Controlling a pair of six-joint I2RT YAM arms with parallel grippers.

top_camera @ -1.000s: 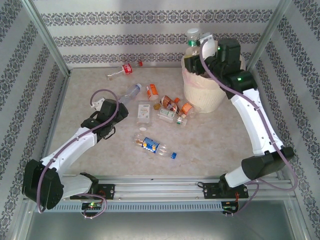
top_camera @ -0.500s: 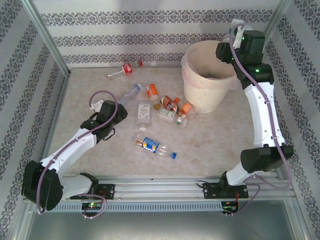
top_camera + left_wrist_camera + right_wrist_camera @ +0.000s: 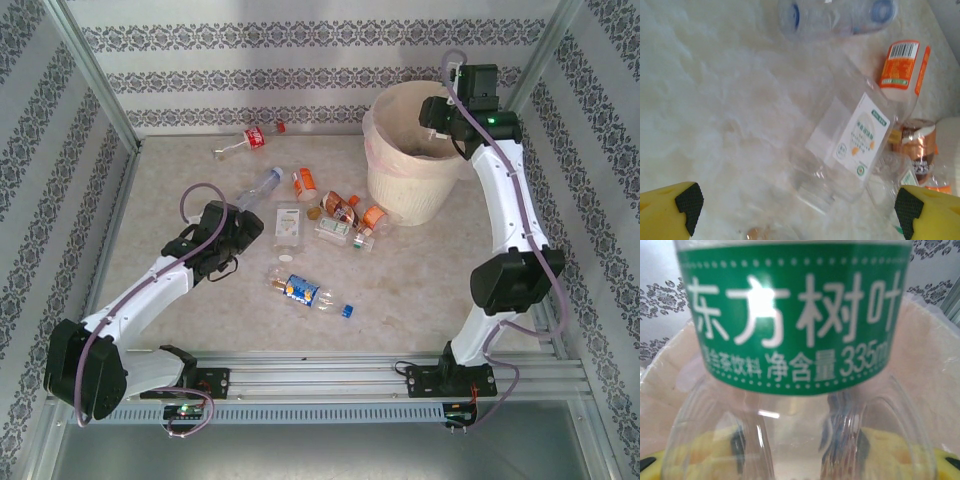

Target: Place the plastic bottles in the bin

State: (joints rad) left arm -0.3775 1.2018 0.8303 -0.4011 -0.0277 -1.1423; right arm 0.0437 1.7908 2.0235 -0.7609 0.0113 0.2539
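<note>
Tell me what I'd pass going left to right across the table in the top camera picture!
left gripper → flat clear bottle with a white label → small blue cap → cream bin. The other bottles overlap these sideways, so I skipped them.

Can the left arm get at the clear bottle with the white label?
Probably yes. The left claw is wide open, and the bottle lies just ahead of it on the table, with nothing between them.

"东方树叶", "净含量 335" on green label (image 3: 790,315) of clear bottle (image 3: 715,440)
</note>
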